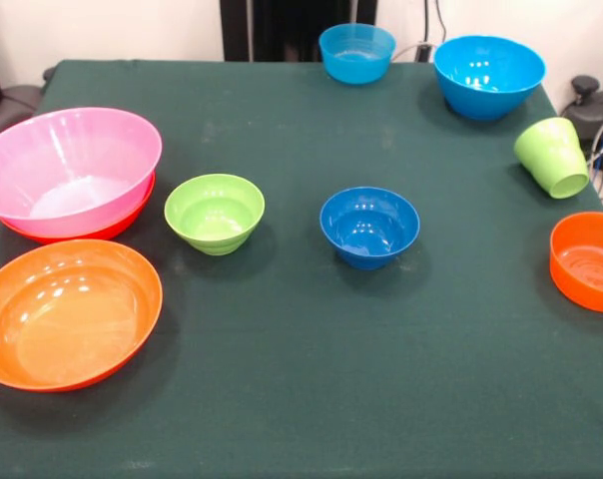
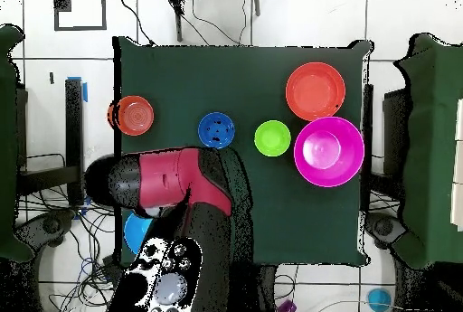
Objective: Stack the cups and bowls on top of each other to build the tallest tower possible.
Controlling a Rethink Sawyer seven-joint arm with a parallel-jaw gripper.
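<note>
The tower is a big pink bowl nested in a wide orange bowl at the table's left in the front view. Just in front of it sits a second wide orange bowl. A small lime green bowl and a small dark blue bowl stand mid-table. Two sky blue bowls sit at the far edge. A lime green cup lies tilted at the right. A smaller orange bowl is at the right edge. The gripper shows in neither view.
The red and black arm lies folded over the table's corner near the base in the overhead view, covering a sky blue bowl in part. Cables and dark equipment lie off the table's right side in the front view.
</note>
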